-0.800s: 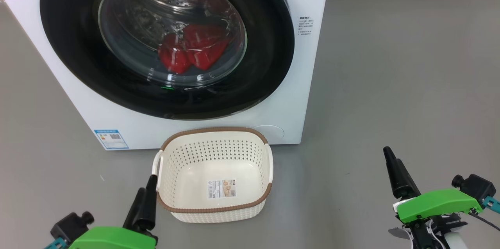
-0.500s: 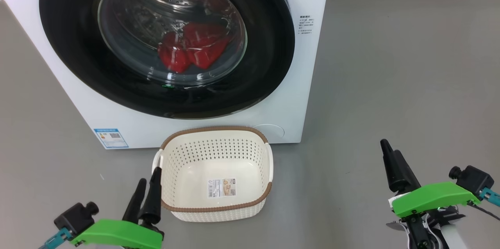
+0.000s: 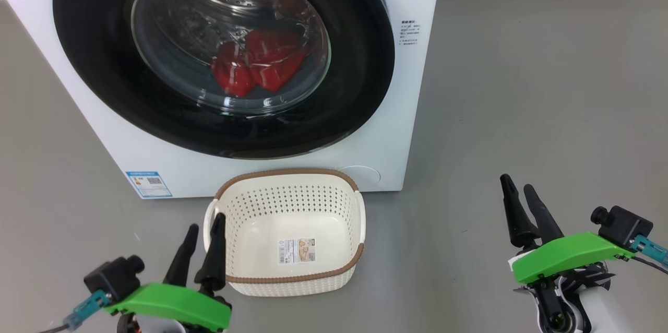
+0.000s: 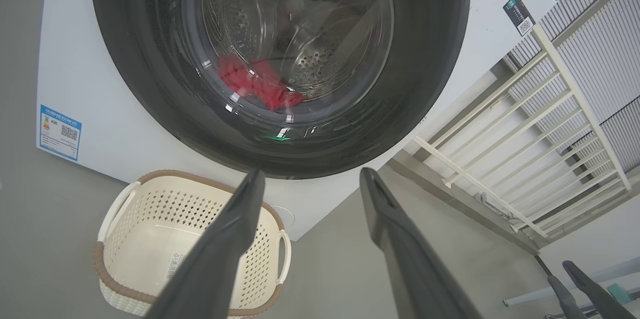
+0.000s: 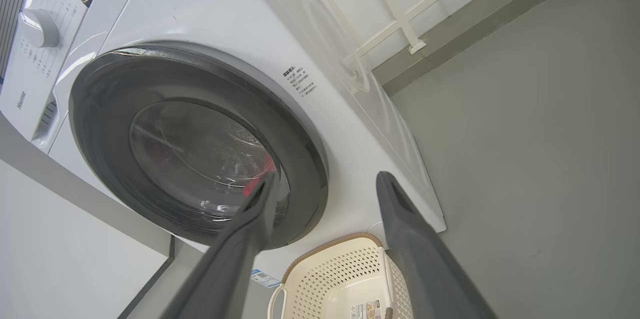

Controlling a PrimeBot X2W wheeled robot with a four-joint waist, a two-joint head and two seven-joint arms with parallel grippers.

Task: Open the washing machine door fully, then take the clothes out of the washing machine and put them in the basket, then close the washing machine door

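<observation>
we list the scene as it stands: the washing machine door [image 3: 99,72], shut flush on the washing machine [image 3: 402,129], its black rim unbroken all round, and we cannot make out a handle or which edge swings free; the clothes [image 3: 255,64], a red bundle lying low in the drum behind the glass, out of reach while the door is shut; the basket [image 3: 284,200], empty, upright on the floor just in front of the machine, below the door; the left gripper [image 3: 206,223], low at the left just beside the basket's left handle, fingers spread wide, holding nothing; the right gripper [image 3: 516,182], low at the right, well apart from basket and machine, fingers likewise spread, holding nothing; step in hand, by our judgement: the first one, opening the door, not yet begun, since neither gripper is near the rim; the next move calls for one arm to rise to the door's edge, find a purchase there, and draw it out on its hinge, clear of the basket standing below
</observation>
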